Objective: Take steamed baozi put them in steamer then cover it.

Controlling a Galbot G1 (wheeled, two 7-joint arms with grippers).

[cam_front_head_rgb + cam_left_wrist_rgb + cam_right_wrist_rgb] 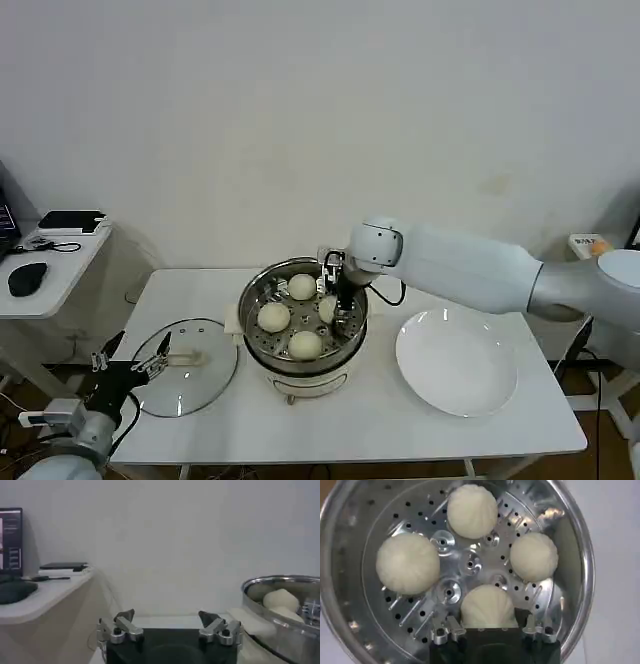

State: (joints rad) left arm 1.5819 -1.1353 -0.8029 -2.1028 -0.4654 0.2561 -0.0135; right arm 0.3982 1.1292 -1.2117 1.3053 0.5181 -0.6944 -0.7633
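All four baozi (471, 510) lie in the steamer (300, 345), and the plate (458, 362) to its right is bare. The right gripper (342, 316) hangs inside the pot with the fourth bun (487, 606) between its fingers; they have let go of it. What remains, I judge, is the cover (183, 378): it lies flat on the surface just left of the steamer, bar handle up. The left gripper (143, 366), fingers wide, sits at the lid's left rim, far nearer than the right.
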